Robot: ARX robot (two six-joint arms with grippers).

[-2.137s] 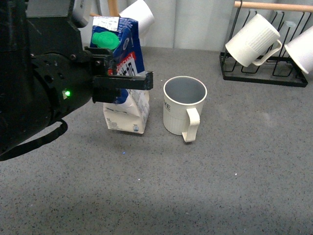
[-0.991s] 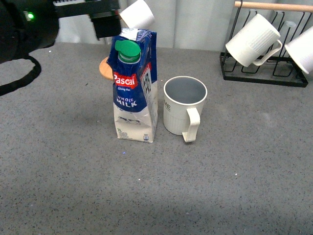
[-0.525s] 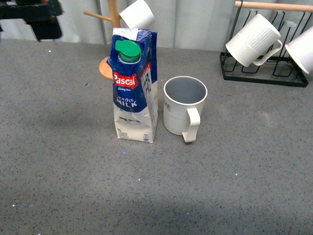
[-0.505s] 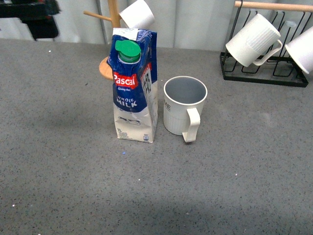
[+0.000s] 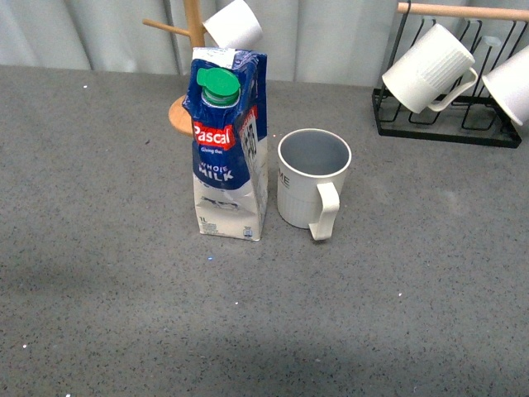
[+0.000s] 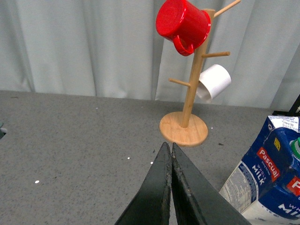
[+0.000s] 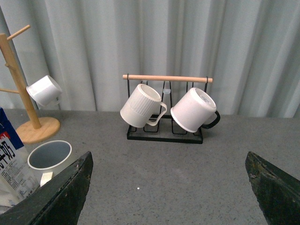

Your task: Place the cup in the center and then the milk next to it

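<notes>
The cup [image 5: 312,184], a cream-white mug with a grey-blue inside and its handle toward me, stands upright mid-table. The milk [image 5: 229,146], a blue-and-white Pascal carton with a green cap, stands upright close beside it on its left, a narrow gap between them. Neither arm shows in the front view. In the left wrist view my left gripper [image 6: 168,149] is shut and empty, off to the side of the milk [image 6: 272,176]. In the right wrist view my right gripper [image 7: 168,161] is open and empty, with the cup [image 7: 49,157] and milk [image 7: 11,164] at the frame's edge.
A wooden mug tree [image 5: 189,78] holding a small white cup [image 5: 233,23] stands behind the milk; a red mug [image 6: 183,22] hangs on it in the left wrist view. A black wire rack [image 5: 446,116] with two white mugs [image 5: 428,68] stands at the back right.
My left arm let go of the milk, rose, drew back to the left and left the front view. The milk stands upright beside the cup. The cup has not moved.
</notes>
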